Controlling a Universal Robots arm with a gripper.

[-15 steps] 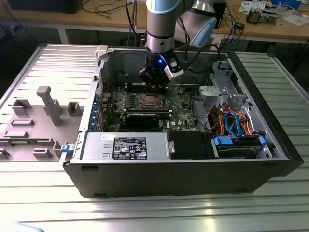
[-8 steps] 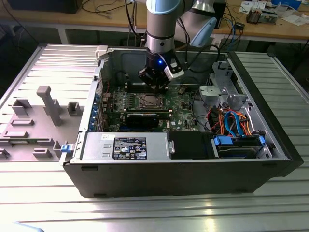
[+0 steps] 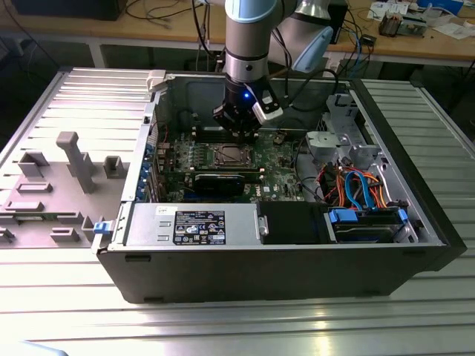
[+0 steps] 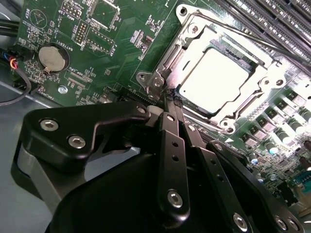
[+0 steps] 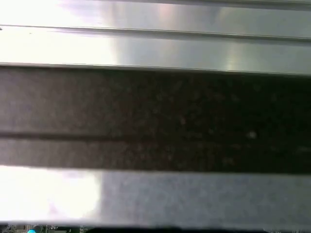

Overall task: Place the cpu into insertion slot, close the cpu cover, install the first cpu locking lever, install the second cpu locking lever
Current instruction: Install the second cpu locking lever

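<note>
The cpu (image 4: pixel 214 80) sits in the insertion slot (image 4: pixel 187 53) on the green circuit board (image 4: pixel 112 43); in the second wrist view its flat metal top reads as a bright, almost white square with slightly notched edges, glaring under the light. The cpu cover (image 4: pixel 265 85) — a thin silvery frame with a large central window — lies down flat around the chip, its rim and corner screws visible on all sides of the window. In the exterior view the same socket (image 3: pixel 230 155) shows as a small silvery square with a pale centre, near the middle of the board inside the open computer case (image 3: pixel 223 278). The gripper (image 4: pixel 171 97) stands just beside one corner of the socket frame; its two slim black fingers (image 4: pixel 170 141) are drawn together, tips meeting at a thin wire-like lever end by that corner — whether the tips actually pinch it cannot be told. In the exterior view the gripper (image 3: pixel 239 130) hangs over the board just behind the socket, with a blue light lit on the wrist above it. A round coin cell (image 4: pixel 52 58) sits on the board well apart from the socket. A grey fixture plate (image 3: pixel 52 185) lies outside the case at the exterior view's left.
</note>
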